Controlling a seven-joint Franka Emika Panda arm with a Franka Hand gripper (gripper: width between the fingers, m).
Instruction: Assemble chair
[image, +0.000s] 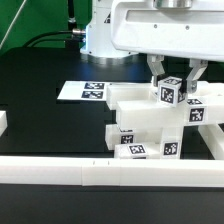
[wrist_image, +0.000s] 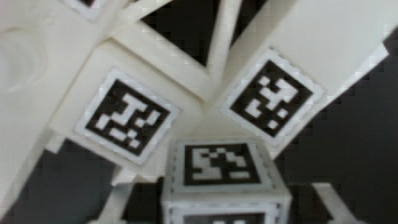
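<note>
Nearest in the exterior view, one long plain white rail (image: 60, 178) runs across the front of the black table (image: 40, 115). A second, short white piece (image: 3, 122) shows at the exterior view's left edge.

Just behind the long rail stands the chair (image: 145, 125), unfinished. It is a stepped cluster of chunky, square-edged white plastic blocks with matte faces, on the table toward the exterior view's right. Five square tags face the camera on it, two of them side by side low down on separate blocks. The tags carry only black-and-white grid patterns, with no letters.

At the top of the cluster sits one small block (image: 170, 92) with a tag on its front. The hand (image: 177, 78) hangs over it with one finger on each side. The fingers (image: 156, 70) are closed on the block and grip it.

The wrist view is blurred. It shows that block (wrist_image: 217, 165) from close by and two larger tags on slanted white faces beyond, so three whole tags.

Farther back, the marker board (image: 70, 90) lies flat, with at least two tags visible. The arm's white base (image: 100, 40) stands behind it.
</note>
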